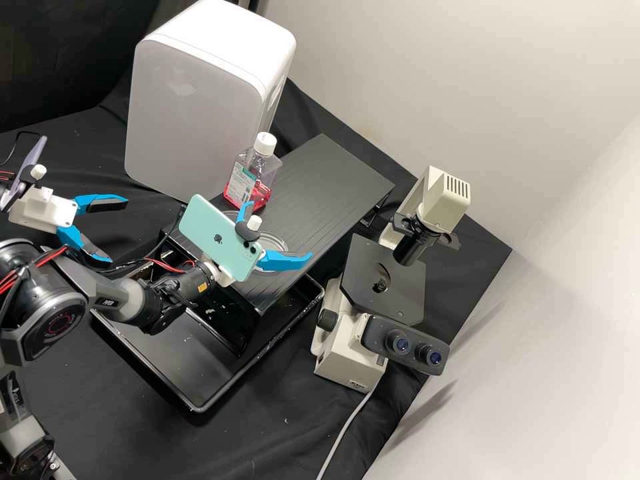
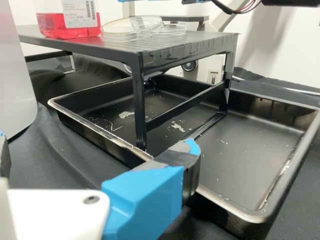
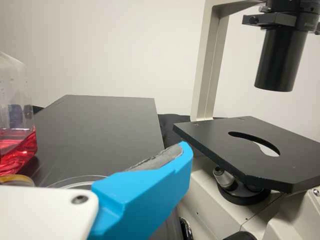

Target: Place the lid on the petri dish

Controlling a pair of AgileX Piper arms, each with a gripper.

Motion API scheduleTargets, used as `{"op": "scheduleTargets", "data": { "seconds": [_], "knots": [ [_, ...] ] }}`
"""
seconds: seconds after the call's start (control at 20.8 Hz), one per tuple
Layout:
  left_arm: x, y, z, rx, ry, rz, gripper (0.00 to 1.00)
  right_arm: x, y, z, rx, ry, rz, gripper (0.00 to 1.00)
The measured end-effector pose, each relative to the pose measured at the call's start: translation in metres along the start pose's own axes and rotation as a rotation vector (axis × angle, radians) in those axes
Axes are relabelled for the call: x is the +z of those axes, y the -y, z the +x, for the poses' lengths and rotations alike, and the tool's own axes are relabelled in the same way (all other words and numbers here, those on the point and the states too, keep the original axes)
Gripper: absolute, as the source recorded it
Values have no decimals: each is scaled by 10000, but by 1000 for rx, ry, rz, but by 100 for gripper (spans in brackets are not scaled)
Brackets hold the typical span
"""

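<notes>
Sitting on the rack (image 1: pixel 333 180) over the tray (image 1: pixel 200 393), the dish (image 1: pixel 273 241) lies between the right hand's (image 1: pixel 281 229) spread fingers; bottle (image 1: pixel 252 175) just behind, microscope (image 1: pixel 373 313) near. Left hand (image 1: pixel 119 229) open, well apart.

**Legible text:** none can be read with certainty.

**Bottle label** (image 2: pixel 77 11): a white label on the bottle of red liquid (image 1: pixel 252 175), which stands at the far left edge of the black rack (image 1: pixel 333 187). It carries a barcode and rows of small print, too fine to read.

**Turquoise phone** (image 1: pixel 220 237), mounted at one arm's wrist: a small dark emblem on its back, with no lettering.

**Arm link** (image 1: pixel 110 301): tiny white lettering, illegible.

**Microscope** (image 1: pixel 343 350): a small dark mark low on the white base, unreadable.
</notes>
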Motion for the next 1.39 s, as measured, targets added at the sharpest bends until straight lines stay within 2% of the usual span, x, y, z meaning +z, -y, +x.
{"op": "scheduleTargets", "data": {
  "seconds": [0.38,0.58,0.82,0.96,1.06,1.1,1.25,1.39],
  "knots": [
    [-2,-16,16,7,1,2,100,-11,7,-6,3,-9,0,100],
    [-2,-16,16,7,1,2,100,-153,102,-53,-6,-78,-5,100],
    [-2,-16,16,7,1,2,100,-312,261,-101,-48,-142,-52,100],
    [-2,-16,16,7,1,2,100,-373,311,-113,-55,-172,-69,100],
    [-2,-16,16,7,1,2,100,-366,374,-105,-74,-171,-75,100],
    [-2,-16,16,7,1,2,100,-349,404,-97,-82,-166,-90,100],
    [-2,-16,16,7,1,2,100,-285,499,-73,-107,-141,-119,100],
    [-2,-16,16,7,1,2,100,-237,560,-26,-125,-122,-130,100]
  ]
}}
